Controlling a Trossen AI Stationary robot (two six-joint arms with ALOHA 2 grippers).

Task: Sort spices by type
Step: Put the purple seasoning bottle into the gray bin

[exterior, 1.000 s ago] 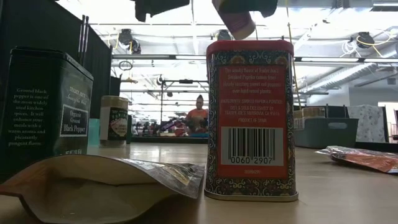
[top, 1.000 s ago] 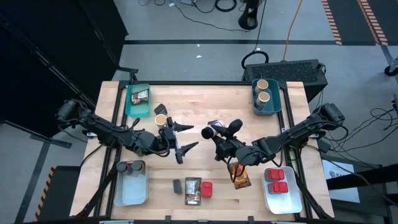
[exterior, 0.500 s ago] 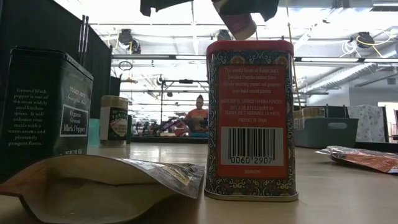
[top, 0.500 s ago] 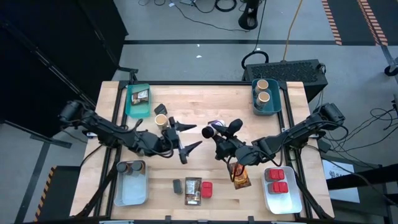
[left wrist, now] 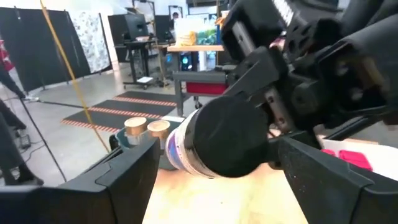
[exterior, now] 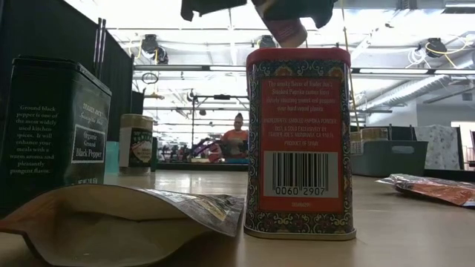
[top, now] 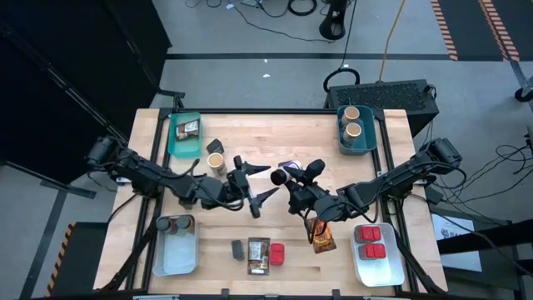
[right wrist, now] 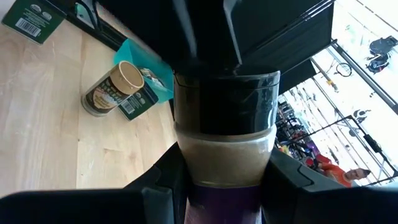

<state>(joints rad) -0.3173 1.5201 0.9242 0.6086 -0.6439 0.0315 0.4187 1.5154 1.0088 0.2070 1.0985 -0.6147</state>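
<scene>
Grey floor [top: 250,33], perhaps concrete; black curtain [top: 75,83].

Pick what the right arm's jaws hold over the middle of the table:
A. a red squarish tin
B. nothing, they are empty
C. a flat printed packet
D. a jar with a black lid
D: the right gripper is closed on a black-lidded jar with a pale body and purple label, held in the air, while the left gripper stands open facing the jar's lid.
</scene>
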